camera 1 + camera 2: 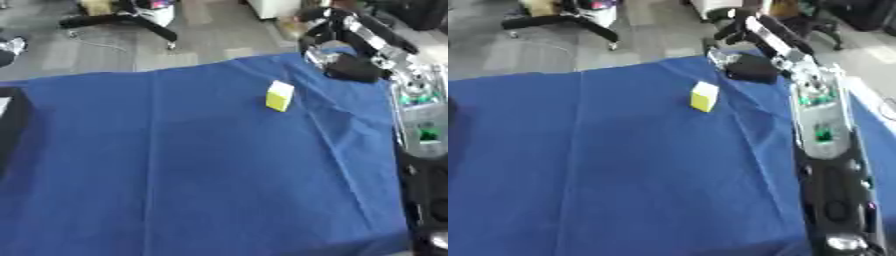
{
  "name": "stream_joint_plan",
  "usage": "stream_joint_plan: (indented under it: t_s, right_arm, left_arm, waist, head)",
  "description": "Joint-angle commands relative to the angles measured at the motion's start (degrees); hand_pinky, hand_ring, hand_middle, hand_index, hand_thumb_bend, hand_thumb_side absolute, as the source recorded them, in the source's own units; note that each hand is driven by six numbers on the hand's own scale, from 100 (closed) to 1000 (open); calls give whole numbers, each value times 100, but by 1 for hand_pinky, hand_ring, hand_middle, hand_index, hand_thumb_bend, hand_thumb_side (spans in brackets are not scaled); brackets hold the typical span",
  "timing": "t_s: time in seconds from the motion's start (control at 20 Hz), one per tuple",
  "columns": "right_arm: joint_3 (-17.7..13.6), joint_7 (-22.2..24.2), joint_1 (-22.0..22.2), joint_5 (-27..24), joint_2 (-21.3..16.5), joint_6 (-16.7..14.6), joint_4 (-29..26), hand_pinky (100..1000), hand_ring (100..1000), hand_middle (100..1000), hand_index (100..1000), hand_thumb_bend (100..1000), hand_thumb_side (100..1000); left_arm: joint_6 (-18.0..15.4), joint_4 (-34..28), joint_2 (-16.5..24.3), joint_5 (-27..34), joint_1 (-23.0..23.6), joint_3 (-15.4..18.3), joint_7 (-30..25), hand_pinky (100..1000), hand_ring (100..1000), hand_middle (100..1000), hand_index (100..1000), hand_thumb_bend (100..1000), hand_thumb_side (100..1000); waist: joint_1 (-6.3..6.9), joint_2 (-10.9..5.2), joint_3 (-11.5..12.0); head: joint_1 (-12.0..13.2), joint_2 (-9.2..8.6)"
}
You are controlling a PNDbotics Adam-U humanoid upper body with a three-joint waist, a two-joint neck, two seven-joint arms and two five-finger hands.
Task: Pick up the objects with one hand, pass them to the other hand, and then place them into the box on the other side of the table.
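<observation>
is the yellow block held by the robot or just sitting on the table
Sitting on the table. The yellow block rests on the blue cloth, apart from the right robot hand, which reaches past the table's far edge. No hand touches it.

1. Right arm (820,125): long, narrow limb built from black and silver-grey sections.
2. Lower section, nearest the camera: glossy black housing with rounded contours and a round silver fitting at its base.
3. Middle section: light grey metal casing with small green markings or lights set along its upper face.
4. Section toward the wrist: silver bracket-like parts alternating with black segments.
5. Right hand (750,69): mostly black, rounded body, with pale silver parts at its edge.
</observation>
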Motion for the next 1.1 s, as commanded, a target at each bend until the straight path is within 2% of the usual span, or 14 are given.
stream_joint_plan:
  t_s: [0.05, 0.2, 0.45, 0.7, 0.9, 1.1]
  right_arm:
    - [-97, 142, -405, 312, -261, 301, 417, 818, 854, 925, 937, 100, 578]
    - [-105, 413, -686, 597, -269, 586, 880, 834, 876, 944, 959, 100, 563]
    - [-149, 852, -896, 1042, -173, 935, 1604, 855, 911, 959, 983, 178, 585]
    - [-115, 932, -968, 1507, -175, 737, 2361, 873, 924, 968, 1000, 242, 620]
    - [27, 742, -1034, 1846, -193, 477, 2912, 891, 936, 977, 1000, 326, 605]
    - [158, 379, -1194, 2224, -270, 396, 3525, 903, 951, 980, 1000, 401, 562]
  left_arm:
    - [-292, -573, -360, 309, 129, -386, 264, 854, 638, 621, 795, 623, 509]
    - [-577, -1036, -823, 594, 326, -536, 208, 855, 636, 618, 790, 616, 510]
    - [-1023, -1760, -1547, 1039, 662, -561, -165, 854, 631, 612, 782, 607, 519]
    - [-1489, -2488, -2205, 1505, 1069, -527, -628, 855, 627, 608, 778, 600, 527]
    - [-1711, -2572, -2279, 1844, 1199, -407, -966, 855, 626, 606, 776, 594, 531]
    - [-1761, -2601, -2277, 2221, 1219, -291, -1186, 855, 625, 605, 775, 592, 532]
  waist:
    - [-42, -82, 51]
    - [1, -76, 150]
    - [93, -76, 312]
    - [154, -81, 425]
    - [156, -83, 471]
    - [186, -76, 545]
  head:
    - [-323, -14]
    - [-511, -14]
    - [-783, -14]
    - [-947, -14]
    - [-998, -14]
    - [-1090, -14]
